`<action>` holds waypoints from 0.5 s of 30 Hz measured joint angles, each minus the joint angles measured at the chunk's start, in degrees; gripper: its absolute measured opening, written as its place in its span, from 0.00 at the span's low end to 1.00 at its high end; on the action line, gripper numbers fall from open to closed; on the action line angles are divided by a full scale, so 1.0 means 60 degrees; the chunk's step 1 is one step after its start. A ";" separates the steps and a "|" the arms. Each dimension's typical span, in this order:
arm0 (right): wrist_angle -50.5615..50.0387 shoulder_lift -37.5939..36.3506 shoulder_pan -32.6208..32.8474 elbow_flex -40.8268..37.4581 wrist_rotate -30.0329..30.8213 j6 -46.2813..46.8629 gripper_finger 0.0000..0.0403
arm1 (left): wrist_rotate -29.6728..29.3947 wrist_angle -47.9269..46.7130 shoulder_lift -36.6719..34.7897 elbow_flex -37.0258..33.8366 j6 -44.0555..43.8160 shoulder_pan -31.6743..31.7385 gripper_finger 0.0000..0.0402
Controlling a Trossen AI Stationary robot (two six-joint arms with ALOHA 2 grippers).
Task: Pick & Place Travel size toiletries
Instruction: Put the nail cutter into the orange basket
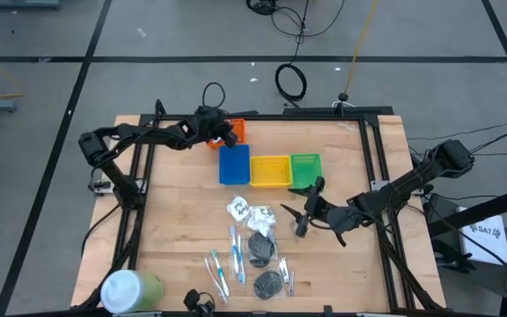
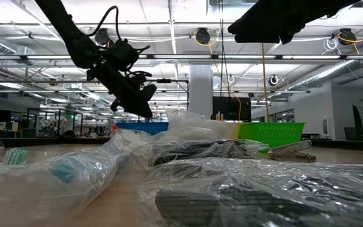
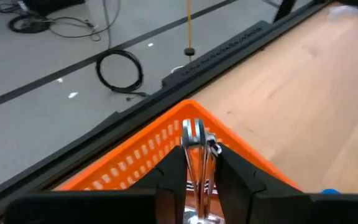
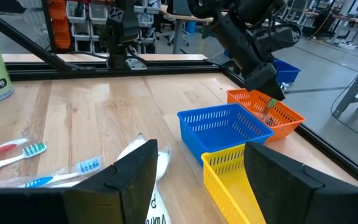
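My left gripper (image 1: 228, 136) hangs over the orange tray (image 1: 238, 129) at the table's far side, shut on a short silvery stick (image 3: 196, 140). My right gripper (image 1: 299, 217) stands open above the table, just in front of the green tray (image 1: 305, 167), with nothing between its fingers. The other toiletries lie flat on the table nearer the front: white wrinkly packets (image 1: 246, 211), dark round discs (image 1: 260, 248), toothbrushes (image 1: 235, 255) and more silvery sticks (image 1: 284, 269). My left gripper pinches the silvery stick between its two fingers (image 3: 178, 171); the stick lies along the fingers. Its rounded end (image 3: 194, 129) pokes out past the fingertips. The fingers slant down from the table's left side. The stick is lifted clear, above the orange tray's corner (image 3: 188, 109).
Blue, yellow (image 1: 271, 171) and green trays stand in a row across the far middle, with an orange tray behind the blue one. A large green cylinder with a white cap (image 1: 132, 289) lies at the near left corner. A black frame rail (image 1: 372, 150) borders the table's sides.
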 joint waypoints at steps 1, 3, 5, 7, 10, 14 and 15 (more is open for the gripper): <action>-0.0012 0.0000 0.0000 0.0000 0.0000 0.0001 0.57 | -0.0096 -0.0073 -0.0028 0.0000 -0.0025 0.0000 0.21; -0.0016 0.0000 0.0000 0.0000 -0.0002 0.0001 0.57 | -0.0157 -0.0025 -0.0040 0.0000 -0.0052 -0.0007 0.26; -0.0020 0.0000 0.0000 0.0000 -0.0004 0.0001 0.57 | -0.0176 -0.0063 -0.0044 0.0000 -0.0212 -0.0007 0.31; -0.0030 0.0000 0.0000 0.0000 -0.0004 0.0001 0.57 | -0.0178 -0.0108 -0.0044 0.0000 -0.0232 -0.0026 0.37; -0.0093 0.0000 0.0000 0.0000 -0.0004 0.0092 0.57 | -0.0180 -0.0273 -0.0044 0.0000 -0.0065 -0.0100 0.46; -0.0143 0.0000 0.0000 0.0000 -0.0004 0.0107 0.57 | -0.0178 -0.0245 -0.0044 0.0000 0.0699 -0.0247 0.56; -0.0143 0.0000 0.0000 0.0000 -0.0004 0.0107 0.57 | -0.0172 -0.0261 -0.0044 0.0000 0.0893 -0.0282 0.58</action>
